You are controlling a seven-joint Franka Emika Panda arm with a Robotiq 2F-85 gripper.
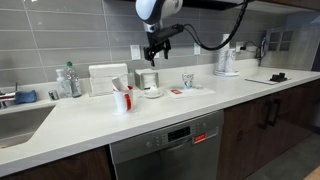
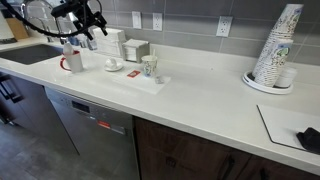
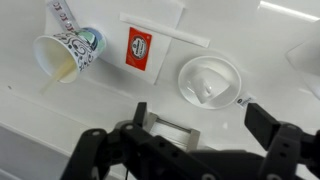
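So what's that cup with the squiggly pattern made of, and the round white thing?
The patterned cup looks like paper: matte, with a printed outside and a plain cream inside. The round white saucer seems to be ceramic, smooth and slightly shiny, with a small white cup on it.

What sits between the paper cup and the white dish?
A small red packet lies flat between the paper cup and the white dish, touching neither. The wrist view shows it most clearly.
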